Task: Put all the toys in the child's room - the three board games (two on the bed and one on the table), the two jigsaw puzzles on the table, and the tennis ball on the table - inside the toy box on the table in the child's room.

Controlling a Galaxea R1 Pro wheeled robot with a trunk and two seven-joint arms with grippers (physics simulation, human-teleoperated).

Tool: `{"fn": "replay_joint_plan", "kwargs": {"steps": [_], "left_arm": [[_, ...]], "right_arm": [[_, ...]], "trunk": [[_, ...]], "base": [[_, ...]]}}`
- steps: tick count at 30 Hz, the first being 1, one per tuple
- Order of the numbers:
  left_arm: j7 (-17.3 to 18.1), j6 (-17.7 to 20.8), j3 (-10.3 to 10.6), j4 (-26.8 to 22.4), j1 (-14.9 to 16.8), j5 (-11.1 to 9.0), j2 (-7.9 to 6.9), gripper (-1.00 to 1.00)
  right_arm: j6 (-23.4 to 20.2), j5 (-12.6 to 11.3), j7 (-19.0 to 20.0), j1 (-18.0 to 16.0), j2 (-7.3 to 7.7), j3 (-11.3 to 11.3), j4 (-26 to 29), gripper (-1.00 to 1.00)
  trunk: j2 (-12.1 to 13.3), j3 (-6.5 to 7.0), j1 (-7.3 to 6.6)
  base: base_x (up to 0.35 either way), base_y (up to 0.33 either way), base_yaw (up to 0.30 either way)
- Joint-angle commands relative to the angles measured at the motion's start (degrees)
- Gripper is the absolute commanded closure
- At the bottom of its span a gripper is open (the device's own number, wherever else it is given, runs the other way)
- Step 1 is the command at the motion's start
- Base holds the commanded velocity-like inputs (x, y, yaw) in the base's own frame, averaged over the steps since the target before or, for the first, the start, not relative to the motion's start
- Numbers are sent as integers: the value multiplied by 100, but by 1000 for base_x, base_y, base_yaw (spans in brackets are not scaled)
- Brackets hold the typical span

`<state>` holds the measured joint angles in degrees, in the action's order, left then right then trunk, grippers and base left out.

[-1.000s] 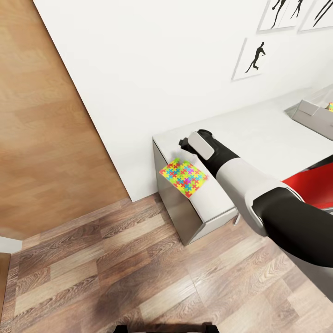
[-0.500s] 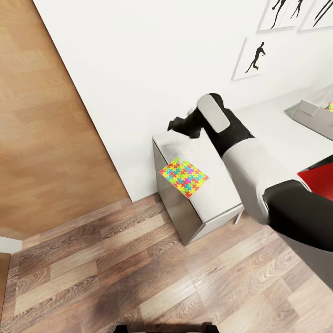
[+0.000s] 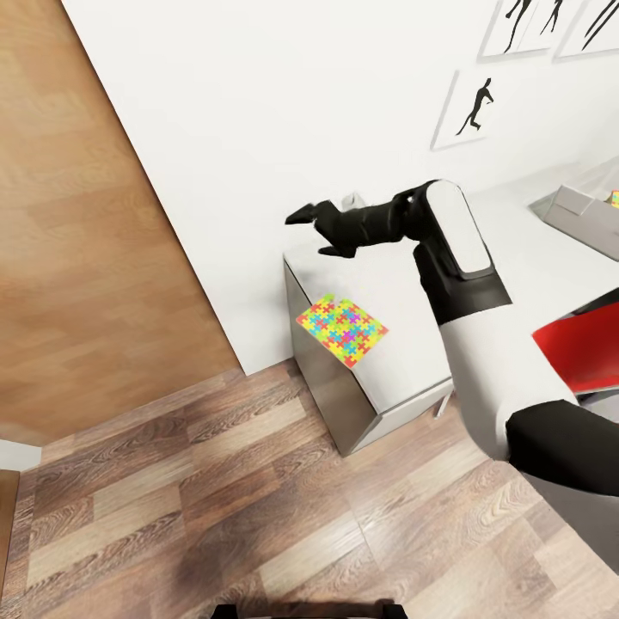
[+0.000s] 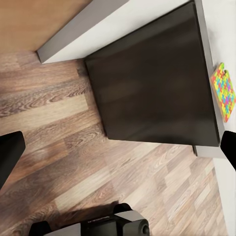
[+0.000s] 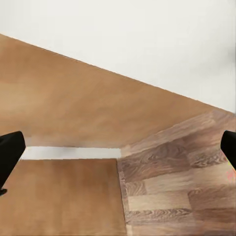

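A jigsaw puzzle (image 3: 342, 329) lies flat at the end corner of the pale table (image 3: 516, 254); it also shows at the desktop's edge (image 4: 223, 91) in the left wrist view. My right gripper (image 3: 308, 234) hangs open and empty above the table end, higher than the puzzle and pointing toward the wall and door. In the right wrist view its fingers (image 5: 10, 152) are spread wide. The left gripper (image 4: 118, 150) is open with nothing in it, looking down at the table's dark side. The grey toy box (image 3: 578, 215) stands at the far right, with a bit of puzzle pattern (image 3: 615, 199) inside.
A wooden door (image 3: 86, 223) stands left of the table end, and wood-plank floor (image 3: 258, 499) lies in front. Silhouette pictures (image 3: 471, 107) hang on the white wall. A red flat shape (image 3: 585, 340) shows at the right edge behind my arm. My base (image 4: 118, 226) is below.
My right arm has risen from just above the puzzle and swung its gripper up and left toward the wall. The puzzle has stayed in place on the table.
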<state>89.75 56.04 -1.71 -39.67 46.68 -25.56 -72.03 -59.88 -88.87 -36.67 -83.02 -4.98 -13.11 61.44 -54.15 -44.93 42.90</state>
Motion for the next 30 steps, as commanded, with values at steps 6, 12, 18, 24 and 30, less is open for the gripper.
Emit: {"fn": "replay_joint_plan", "kwargs": {"steps": [6,12,18,24,30], "left_arm": [[25,80,12,5,8,-3,-30,-100],[25,89,12,11,8,-2,-44,-100],[25,84,12,12,10,-2,-55,-100],[-227,83,2,12,15,-5,-33,-100],[-397,81,-3,12,17,-10,-8,-100]], "right_arm": [[30,-462,-68,588,-225,-979,477,-100],[76,-462,-277,1565,-502,-1521,554,-100],[351,-468,-733,2703,-502,-2074,569,-100],[406,-425,-828,3768,-502,-2357,567,-100],[435,-264,-825,4513,-502,-2741,508,-100]], "trunk": [[-4,-5,1],[-4,-5,1],[-4,-5,1],[-4,-5,1],[-4,-5,1]], "base": [[0,0,0],[0,0,0],[0,0,0],[0,0,0],[0,0,0]]}}
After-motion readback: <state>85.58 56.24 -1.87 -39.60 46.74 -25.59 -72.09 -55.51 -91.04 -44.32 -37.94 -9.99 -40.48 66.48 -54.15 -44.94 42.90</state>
